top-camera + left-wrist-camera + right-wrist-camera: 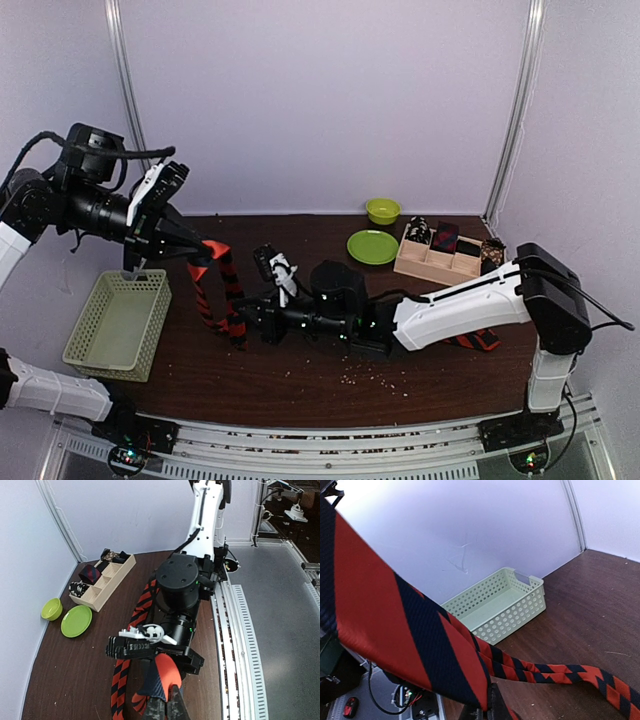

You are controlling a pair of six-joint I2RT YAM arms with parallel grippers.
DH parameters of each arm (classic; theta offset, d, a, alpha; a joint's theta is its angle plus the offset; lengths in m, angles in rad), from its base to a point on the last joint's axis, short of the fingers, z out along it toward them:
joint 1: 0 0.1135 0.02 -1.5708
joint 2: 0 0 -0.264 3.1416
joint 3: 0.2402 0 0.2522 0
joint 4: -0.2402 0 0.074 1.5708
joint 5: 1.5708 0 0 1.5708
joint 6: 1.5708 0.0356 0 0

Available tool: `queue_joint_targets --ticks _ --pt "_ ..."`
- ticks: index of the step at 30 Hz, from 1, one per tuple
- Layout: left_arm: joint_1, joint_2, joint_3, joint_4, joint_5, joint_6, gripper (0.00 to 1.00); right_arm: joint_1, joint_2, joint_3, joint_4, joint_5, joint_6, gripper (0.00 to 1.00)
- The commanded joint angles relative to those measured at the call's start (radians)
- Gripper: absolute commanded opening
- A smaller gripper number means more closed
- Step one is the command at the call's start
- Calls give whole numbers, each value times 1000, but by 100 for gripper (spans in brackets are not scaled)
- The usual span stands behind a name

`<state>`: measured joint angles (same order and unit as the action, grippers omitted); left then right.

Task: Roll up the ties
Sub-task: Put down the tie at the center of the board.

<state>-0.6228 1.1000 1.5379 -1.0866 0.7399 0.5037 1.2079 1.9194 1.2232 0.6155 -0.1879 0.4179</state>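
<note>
The long orange-red tie with black stripes (228,290) hangs from my left gripper (203,249), which is raised above the table's left part and shut on the tie's wide end (164,672). From there it drops to my right gripper (247,325), which is shut on it lower down, well above the table. In the right wrist view the wide tie (410,630) runs from the top left into the shut fingers (492,702), and two narrow strands lie on the wood. The tie's tail (478,340) shows behind the right arm. Other rolled dark and patterned ties (445,238) sit in a wooden box.
A pale green mesh basket (120,322) stands at the table's left edge, also in the right wrist view (505,605). A wooden compartment box (425,265), a green plate (372,246) and a green bowl (382,210) are at the back right. Crumbs lie near the front.
</note>
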Motion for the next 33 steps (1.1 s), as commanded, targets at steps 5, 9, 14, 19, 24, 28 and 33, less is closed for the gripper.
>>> queue_joint_targets --ticks 5,9,14,19,24,28,33 --pt "148 9 24 -34 -23 3 0 -6 -214 -105 -115 410 -117 0" --pt "164 131 -1 -72 -74 31 0 -8 -309 -102 -382 623 -225 0" --pt "174 327 -46 -78 -145 58 0 -11 -354 -88 -697 835 -334 0" --pt "180 518 -21 -99 -191 81 0 -13 -356 -141 -846 972 -372 0" --pt "189 692 -1 -116 -302 66 0 -13 -234 -82 -951 1047 -387 0" --pt "198 783 -3 -119 -372 51 0 -1 -82 18 -971 1021 -411 0" --pt "227 851 -8 -116 -414 44 2 40 44 116 -986 979 -421 2"
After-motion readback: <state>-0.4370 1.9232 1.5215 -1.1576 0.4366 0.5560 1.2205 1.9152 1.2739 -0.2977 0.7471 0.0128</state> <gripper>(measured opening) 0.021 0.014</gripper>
